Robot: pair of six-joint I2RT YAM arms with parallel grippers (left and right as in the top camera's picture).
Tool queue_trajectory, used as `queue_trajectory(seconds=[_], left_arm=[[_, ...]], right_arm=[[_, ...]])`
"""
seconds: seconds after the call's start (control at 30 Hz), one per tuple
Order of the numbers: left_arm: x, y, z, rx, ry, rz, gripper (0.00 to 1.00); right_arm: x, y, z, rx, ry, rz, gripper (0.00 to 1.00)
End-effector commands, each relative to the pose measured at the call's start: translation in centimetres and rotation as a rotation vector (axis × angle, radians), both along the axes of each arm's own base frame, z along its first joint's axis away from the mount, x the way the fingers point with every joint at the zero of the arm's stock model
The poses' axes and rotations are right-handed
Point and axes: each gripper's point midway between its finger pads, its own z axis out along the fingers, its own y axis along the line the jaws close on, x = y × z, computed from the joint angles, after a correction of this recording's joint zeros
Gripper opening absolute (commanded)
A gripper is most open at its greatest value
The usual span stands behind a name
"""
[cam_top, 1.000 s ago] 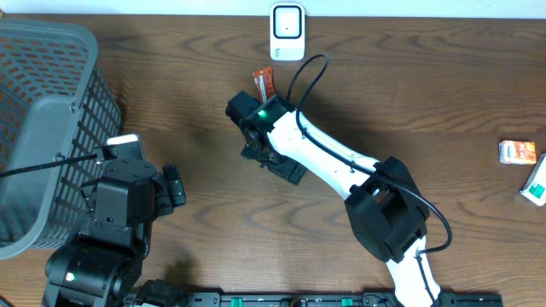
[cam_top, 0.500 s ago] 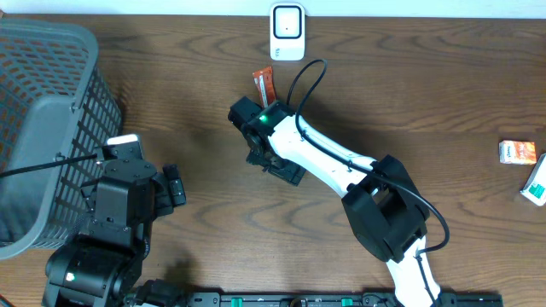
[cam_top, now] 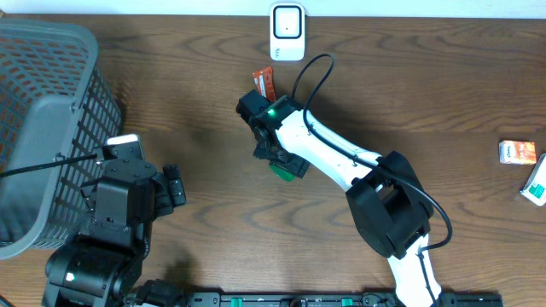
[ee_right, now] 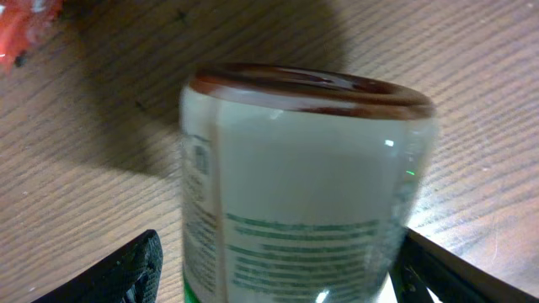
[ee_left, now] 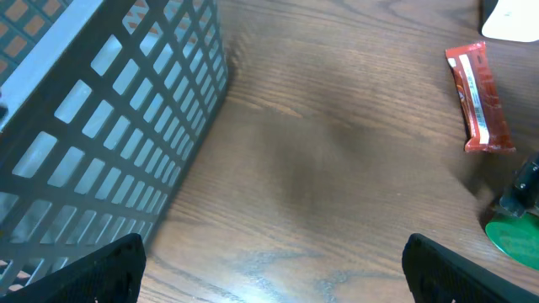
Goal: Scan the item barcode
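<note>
We see the right fingers (ee_right: 126,273) spread astride a green-capped, green-labelled bottle (ee_right: 303,194) on the counter (cam_top: 426,85), six o'clock from the white scanner (cam_top: 287,32), apparently poised to grip it for scanning, while the left fingers (ee_left: 101,269) hang spread and empty by the basket (cam_top: 51,102) at nine o'clock.

green print on the bottle (ee_right: 307,194) label is too blurred to read.
</note>
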Motion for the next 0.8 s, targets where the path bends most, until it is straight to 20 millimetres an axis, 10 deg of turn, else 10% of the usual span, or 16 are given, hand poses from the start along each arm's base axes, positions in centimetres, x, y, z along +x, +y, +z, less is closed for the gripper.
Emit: queue_trajectory(seconds=[0.0, 0.27, 0.77], left_arm=[[0.0, 0.3, 0.5, 0.012, -0.012, 0.003, 0.98], [0.0, 0.3, 0.5, 0.012, -0.013, 0.003, 0.98], [0.0, 0.3, 0.5, 0.012, -0.012, 0.003, 0.98]], right_arm=[[-0.2, -0.3, -1.0, -0.018, 0.021, 0.032, 0.80], [-0.2, -0.6, -2.0, -0.030, 0.044, 0.037, 0.79], [-2.1, 1.7, -2.2, 0.114, 0.167, 0.118, 0.43]])
